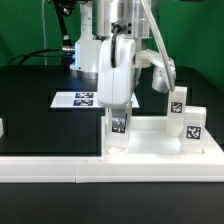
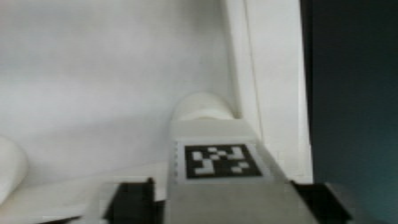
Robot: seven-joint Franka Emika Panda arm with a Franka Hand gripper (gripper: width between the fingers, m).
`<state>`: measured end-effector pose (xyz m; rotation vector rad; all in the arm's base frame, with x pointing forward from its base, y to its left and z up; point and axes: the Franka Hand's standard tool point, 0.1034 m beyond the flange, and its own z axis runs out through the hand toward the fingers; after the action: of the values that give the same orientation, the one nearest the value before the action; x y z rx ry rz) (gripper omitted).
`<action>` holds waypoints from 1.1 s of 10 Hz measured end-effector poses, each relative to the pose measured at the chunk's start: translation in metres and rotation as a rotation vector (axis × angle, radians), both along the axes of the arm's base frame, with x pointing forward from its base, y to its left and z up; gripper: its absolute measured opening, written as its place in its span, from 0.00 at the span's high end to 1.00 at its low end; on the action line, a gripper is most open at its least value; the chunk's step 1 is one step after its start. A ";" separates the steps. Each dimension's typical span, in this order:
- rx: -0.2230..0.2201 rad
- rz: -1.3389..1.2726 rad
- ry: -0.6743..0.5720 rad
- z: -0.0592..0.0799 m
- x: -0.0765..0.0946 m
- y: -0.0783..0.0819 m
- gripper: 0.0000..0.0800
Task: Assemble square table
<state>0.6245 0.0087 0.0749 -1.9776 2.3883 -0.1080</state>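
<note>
The square tabletop sits against the border rail at the front of the black table — two legs already stand at two of its corners. The gripper is clamped on a third leg, set down at the near corner, so roughly halfway done I'd guess.

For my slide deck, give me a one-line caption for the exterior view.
Franka end effector sets a tagged leg at the square tabletop's corner; two legs already upright.
</note>
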 end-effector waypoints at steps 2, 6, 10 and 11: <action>-0.002 0.030 0.001 0.000 0.000 0.001 0.24; -0.058 0.449 0.035 0.000 -0.002 0.004 0.19; -0.078 0.747 0.047 0.000 -0.002 0.002 0.19; -0.115 0.880 0.011 0.007 0.007 -0.005 0.19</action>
<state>0.6319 0.0036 0.0818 -2.8545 1.3316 -0.1974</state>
